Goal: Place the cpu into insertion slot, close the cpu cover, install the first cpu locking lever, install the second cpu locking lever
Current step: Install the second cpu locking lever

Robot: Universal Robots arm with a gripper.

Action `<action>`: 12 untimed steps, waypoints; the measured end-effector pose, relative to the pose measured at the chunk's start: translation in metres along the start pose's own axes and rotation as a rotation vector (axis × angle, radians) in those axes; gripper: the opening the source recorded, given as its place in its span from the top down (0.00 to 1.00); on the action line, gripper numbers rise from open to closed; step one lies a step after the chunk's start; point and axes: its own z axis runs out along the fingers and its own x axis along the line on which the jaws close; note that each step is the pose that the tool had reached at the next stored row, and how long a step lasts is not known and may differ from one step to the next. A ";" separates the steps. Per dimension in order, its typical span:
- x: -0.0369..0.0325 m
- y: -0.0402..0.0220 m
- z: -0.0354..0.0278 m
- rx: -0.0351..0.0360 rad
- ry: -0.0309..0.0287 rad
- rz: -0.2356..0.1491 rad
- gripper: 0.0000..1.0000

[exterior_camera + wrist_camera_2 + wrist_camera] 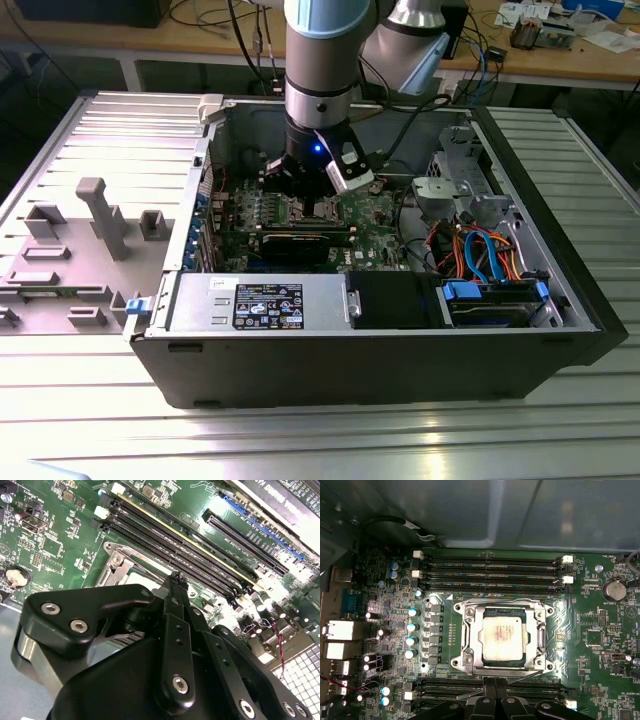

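The gripper hangs low inside the open case, fingers pressed together, holding nothing. In the first wrist view the cpu lies in the slot with the cover shut over it, at 12 o'clock from the fingertips.

The arm is a thick round tube, silver-grey, with a light blue band near the top and a black ring lower down. A small blue light shines on the black wrist. A white block sits at its side. The gripper is matte black, with rounded link plates and silver screws with hex heads.
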 end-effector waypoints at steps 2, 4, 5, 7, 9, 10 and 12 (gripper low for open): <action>0.0002 -0.0048 -0.0004 -0.0035 0.0015 0.000 0.89; 0.0015 -0.0065 -0.0002 -0.0061 0.0029 0.001 0.89; 0.0026 -0.0064 -0.0001 -0.0064 0.0031 0.001 0.89; 0.0051 -0.0065 0.0005 -0.0066 0.0044 -0.001 0.89; 0.0081 -0.0066 0.0040 -0.0122 0.0075 -0.032 0.89; 0.0087 -0.0067 0.0057 -0.0155 0.0090 -0.050 0.89; 0.0127 -0.0066 0.0065 -0.0199 0.0096 -0.059 0.89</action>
